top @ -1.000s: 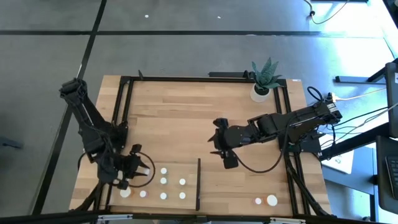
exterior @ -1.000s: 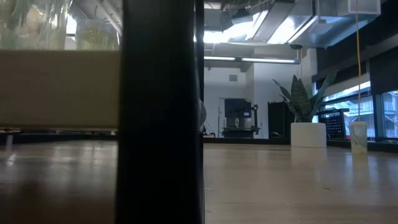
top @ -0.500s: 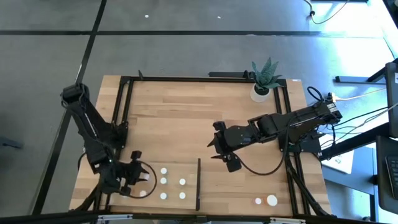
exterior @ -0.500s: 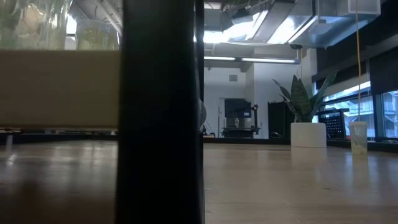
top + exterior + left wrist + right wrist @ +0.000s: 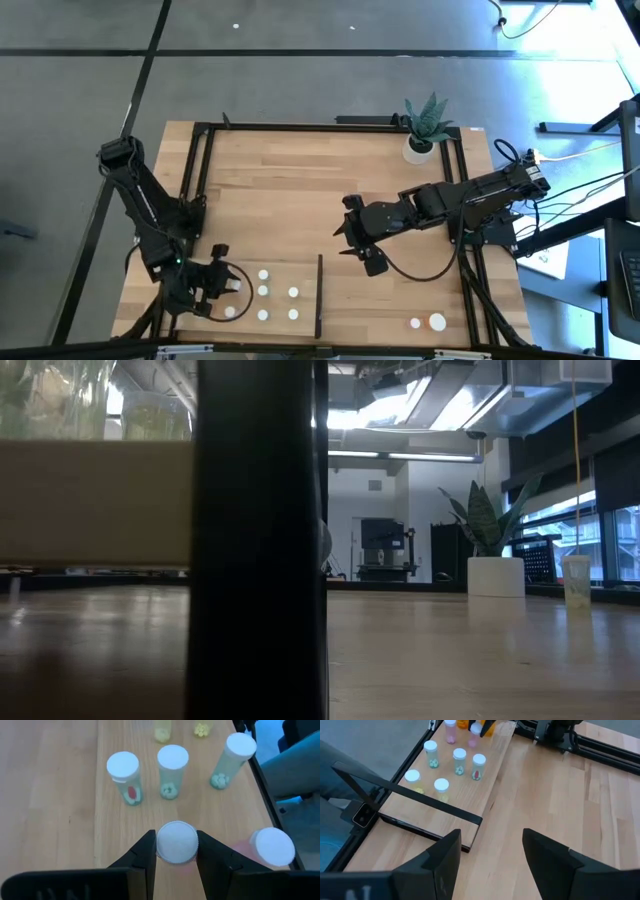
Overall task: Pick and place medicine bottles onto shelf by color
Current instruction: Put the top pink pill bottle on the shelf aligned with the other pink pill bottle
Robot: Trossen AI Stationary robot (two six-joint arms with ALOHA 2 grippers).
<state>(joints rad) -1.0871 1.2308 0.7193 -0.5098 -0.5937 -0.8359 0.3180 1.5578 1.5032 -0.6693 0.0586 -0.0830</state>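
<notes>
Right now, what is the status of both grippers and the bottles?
Left gripper shut on a white-capped bottle, at the shelf end. Right gripper open, empty, mid-table. Two bottles wait off the shelf. Nothing in the way.

Potted plant (image 5: 424,128) at table (image 5: 290,190) corner.

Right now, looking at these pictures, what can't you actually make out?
- Low view: a black upright blocks the middle; neither arm shows.
- Left wrist view: the left claw flanks a white-capped bottle; its cap hides the body's colour.
- High view: bottles on the shelf are only white dots.
- Right wrist view: the right claw is open and empty; the far bottles' contents are too small.
</notes>
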